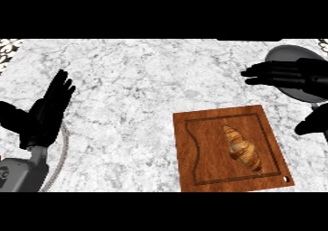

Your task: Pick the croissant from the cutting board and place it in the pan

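The croissant (242,148) lies lengthwise on the wooden cutting board (193,153), which sits at the near edge of the marble tabletop (139,76), right of its middle. Nothing touches the croissant. The grey pan (285,55) rests at the far right corner of the tabletop, its handle running back toward the near edge. The right robot hand (283,74) hovers over the pan, fingers straight and pointing left, thumb hanging apart nearer the board; it holds nothing. The left robot hand (43,113) shows by the left edge of the tabletop, open with fingers up, resting and empty.
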